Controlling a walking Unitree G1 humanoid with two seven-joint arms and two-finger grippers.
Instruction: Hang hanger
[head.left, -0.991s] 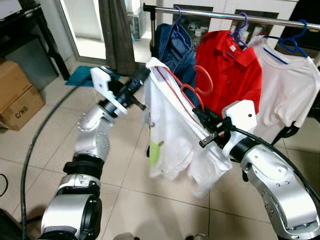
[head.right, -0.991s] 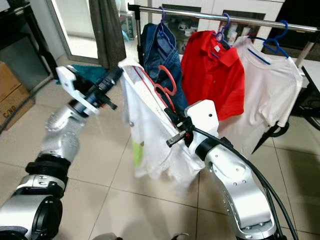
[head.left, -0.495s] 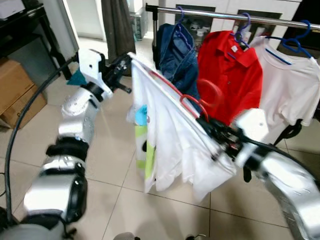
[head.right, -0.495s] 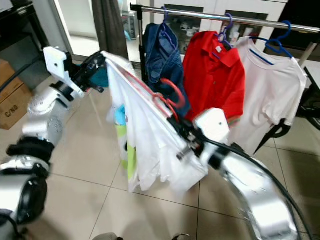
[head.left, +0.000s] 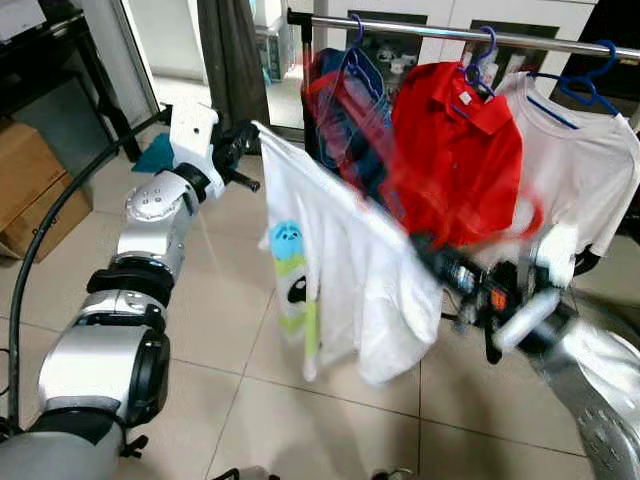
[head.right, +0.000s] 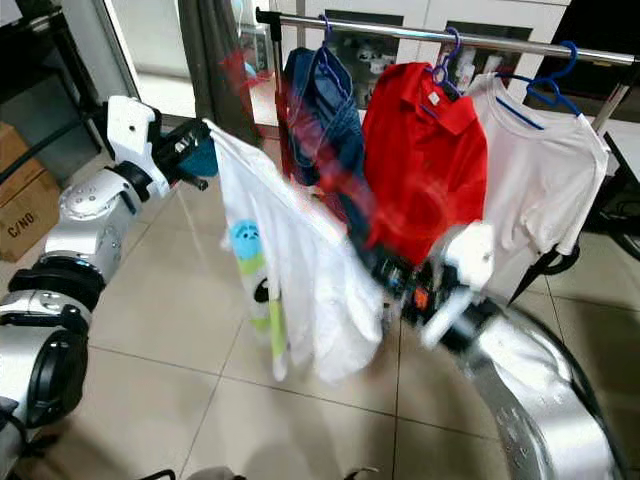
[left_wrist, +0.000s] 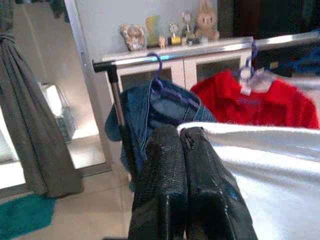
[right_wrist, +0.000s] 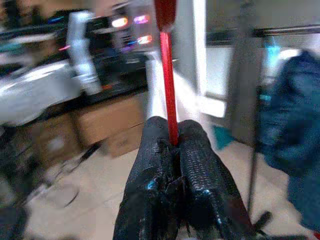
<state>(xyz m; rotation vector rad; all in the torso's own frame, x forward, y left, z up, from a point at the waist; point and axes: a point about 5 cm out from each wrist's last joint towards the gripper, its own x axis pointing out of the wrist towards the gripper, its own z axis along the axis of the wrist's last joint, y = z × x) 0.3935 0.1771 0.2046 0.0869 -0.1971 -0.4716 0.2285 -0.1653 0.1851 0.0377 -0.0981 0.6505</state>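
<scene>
Right hand (right_wrist: 175, 145) clamped on thin red plastic hanger (right_wrist: 167, 75), left hand (left_wrist: 182, 137) pinching limp white shirt (head.left: 340, 270).

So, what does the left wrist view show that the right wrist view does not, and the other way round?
Left wrist view alone: the red shirt hanging on the rail and figurines on a cabinet.

Right wrist view alone: the right tool shut on the red hanger, and a cardboard box on the floor.

Both: the left tool shut on the white shirt, the denim garment and tiled floor.
</scene>
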